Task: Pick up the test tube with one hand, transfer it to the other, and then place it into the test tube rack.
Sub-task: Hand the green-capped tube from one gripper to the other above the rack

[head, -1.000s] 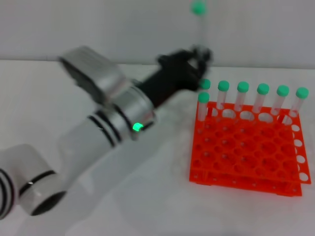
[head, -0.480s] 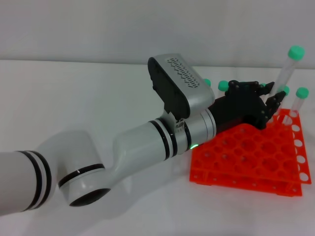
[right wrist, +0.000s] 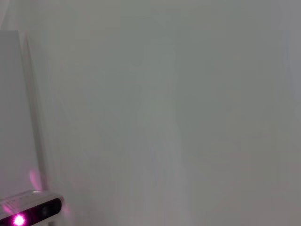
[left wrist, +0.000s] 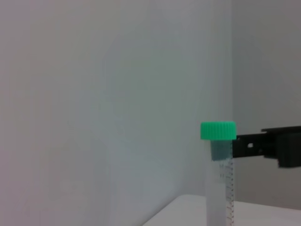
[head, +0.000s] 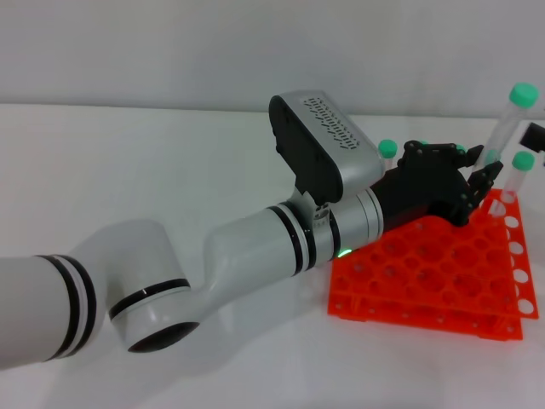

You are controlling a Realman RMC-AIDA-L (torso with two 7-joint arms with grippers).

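My left gripper (head: 479,182), black-fingered on a silver wrist with a green light, is shut on the lower part of the test tube (head: 504,136). It holds the tube tilted above the back right of the orange test tube rack (head: 426,277). The tube's green cap (head: 522,94) points up. In the left wrist view the tube (left wrist: 219,188) stands upright, and the right gripper's black body (left wrist: 273,147) reaches in just under the cap. In the head view only a black tip of the right gripper (head: 536,134) shows at the right edge, close to the tube.
Several other green-capped tubes stand in the rack's back row, one at the left (head: 387,149) and one at the right (head: 522,166). The left arm's white forearm (head: 255,256) crosses the table to the left of the rack. A grey wall stands behind.
The left arm swung right over the rack, carrying the tube toward the right edge. The right gripper's black tip has come into view beside the tube.
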